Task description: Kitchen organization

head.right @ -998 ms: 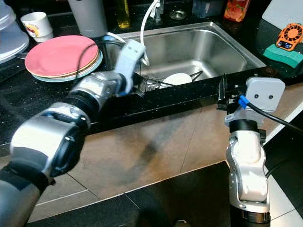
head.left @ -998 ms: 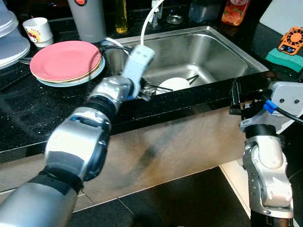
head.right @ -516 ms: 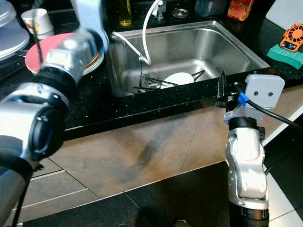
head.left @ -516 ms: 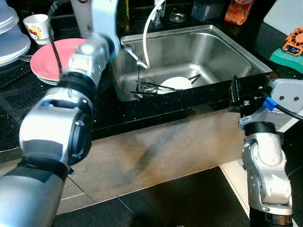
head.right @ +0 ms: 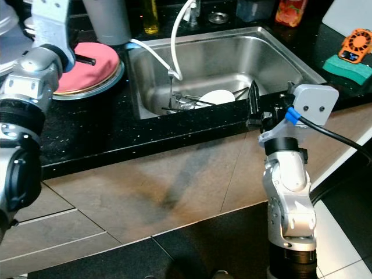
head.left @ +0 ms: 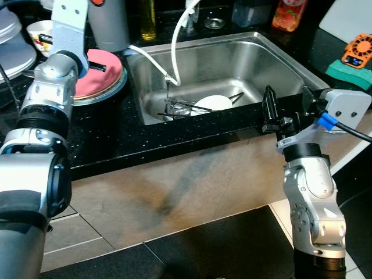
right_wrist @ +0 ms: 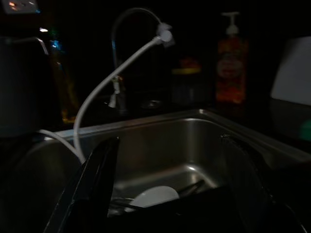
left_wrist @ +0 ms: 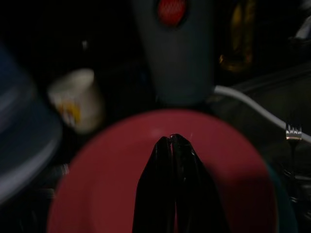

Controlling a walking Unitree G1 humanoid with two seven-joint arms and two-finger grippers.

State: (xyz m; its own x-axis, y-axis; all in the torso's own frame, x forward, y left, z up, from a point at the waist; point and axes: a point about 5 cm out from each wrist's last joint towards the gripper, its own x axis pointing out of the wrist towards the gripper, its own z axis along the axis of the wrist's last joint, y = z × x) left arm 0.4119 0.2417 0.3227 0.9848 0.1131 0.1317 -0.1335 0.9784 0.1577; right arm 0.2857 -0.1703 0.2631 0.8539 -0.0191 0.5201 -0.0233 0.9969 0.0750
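My left gripper [left_wrist: 173, 138] is shut with nothing between its fingers and hovers well above the top pink plate [head.left: 110, 74] of a stack on the black counter, left of the sink [head.left: 279, 55]. In the sink lie a white plate [head.left: 214, 103] and a tangle of utensils [head.left: 180, 108], one fork [left_wrist: 293, 131] standing upright. My right gripper [head.left: 288, 107] is open, its fingers spread wide at the sink's front edge, pointing toward the basin.
A white faucet hose [head.left: 176, 40] arcs into the sink. A grey canister [head.left: 108, 23], a cup [head.left: 39, 35] and an oil bottle [head.left: 147, 20] stand behind the plates. An orange gadget [head.left: 360, 46] and a green sponge [head.left: 349, 68] sit at the right.
My left arm has swung up and left, from the utensils in the sink to above the pink plates. My right gripper has shifted left along the counter's front edge.
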